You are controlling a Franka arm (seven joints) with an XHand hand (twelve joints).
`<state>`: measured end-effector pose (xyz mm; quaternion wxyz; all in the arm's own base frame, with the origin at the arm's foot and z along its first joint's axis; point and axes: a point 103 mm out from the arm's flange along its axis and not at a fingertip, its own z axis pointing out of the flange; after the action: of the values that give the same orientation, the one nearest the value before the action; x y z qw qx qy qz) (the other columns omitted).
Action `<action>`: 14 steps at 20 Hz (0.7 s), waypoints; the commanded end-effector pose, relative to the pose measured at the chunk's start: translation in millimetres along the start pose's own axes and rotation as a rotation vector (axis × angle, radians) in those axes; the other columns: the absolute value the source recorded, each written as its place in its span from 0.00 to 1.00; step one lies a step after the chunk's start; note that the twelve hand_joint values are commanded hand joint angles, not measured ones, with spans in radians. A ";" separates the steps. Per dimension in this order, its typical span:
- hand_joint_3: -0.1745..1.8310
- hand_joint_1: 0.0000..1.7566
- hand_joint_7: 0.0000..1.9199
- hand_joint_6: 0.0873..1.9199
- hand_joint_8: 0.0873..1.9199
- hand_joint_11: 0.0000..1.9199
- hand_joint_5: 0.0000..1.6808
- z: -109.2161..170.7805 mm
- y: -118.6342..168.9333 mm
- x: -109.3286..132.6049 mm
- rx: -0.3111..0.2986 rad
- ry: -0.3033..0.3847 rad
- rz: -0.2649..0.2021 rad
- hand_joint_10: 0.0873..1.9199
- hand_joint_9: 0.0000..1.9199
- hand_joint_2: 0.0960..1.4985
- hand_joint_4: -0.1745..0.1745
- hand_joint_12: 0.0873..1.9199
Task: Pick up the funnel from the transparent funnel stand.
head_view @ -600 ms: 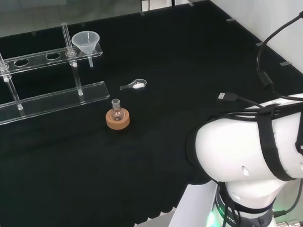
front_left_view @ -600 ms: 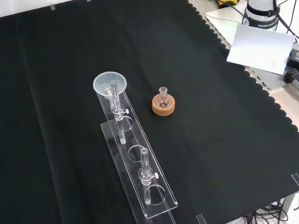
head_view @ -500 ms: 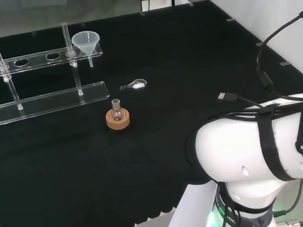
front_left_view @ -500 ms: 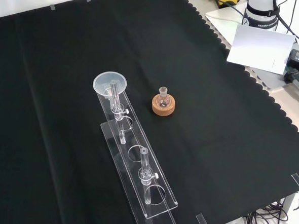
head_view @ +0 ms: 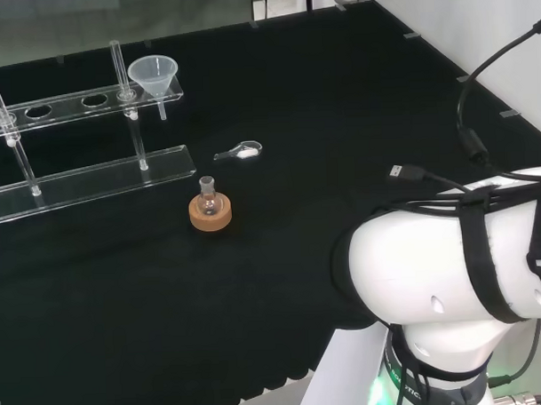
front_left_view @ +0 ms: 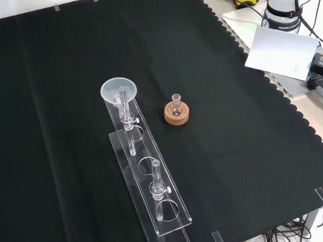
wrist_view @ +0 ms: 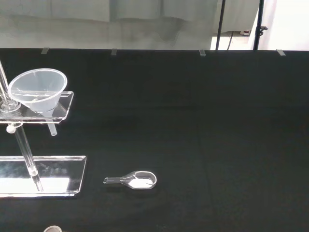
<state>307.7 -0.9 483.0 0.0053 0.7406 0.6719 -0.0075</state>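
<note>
Clear funnel point(head_view: 153, 75) seated as before in the transparent funnel stand point(head_view: 83, 178): nothing shifted. Approach not begun; hand's state impossible to tell

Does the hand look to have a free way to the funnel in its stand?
Probably yes: the funnel sits in the end hole of the stand, with bare cloth beside it.
</note>
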 end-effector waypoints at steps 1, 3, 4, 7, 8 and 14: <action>0.31 0.00 0.00 0.00 0.11 0.01 0.09 1.9 5.3 -2.4 0.014 -0.009 0.020 0.29 0.05 0.76 0.56 0.69; 0.31 0.00 0.00 0.00 0.11 0.01 0.09 3.9 9.4 -2.9 0.022 -0.013 0.033 0.29 0.05 0.76 0.56 0.69; 0.31 0.00 0.00 0.00 0.11 0.01 0.09 4.7 11.5 -3.6 0.026 -0.014 0.040 0.29 0.05 0.76 0.56 0.69; 0.31 0.00 0.00 0.00 0.12 0.01 0.09 9.1 21.4 -3.2 0.037 -0.027 0.051 0.29 0.05 0.76 0.56 0.69; 0.31 0.00 0.00 0.00 0.12 0.01 0.10 11.4 26.7 -2.2 0.043 -0.029 0.051 0.29 0.05 0.76 0.56 0.69; 0.30 0.00 0.01 0.00 0.13 0.01 0.10 36.3 69.7 7.4 0.075 -0.038 0.018 0.30 0.06 0.76 0.56 0.69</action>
<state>338.6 -4.6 465.1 -0.0070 0.7523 0.6578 -0.0360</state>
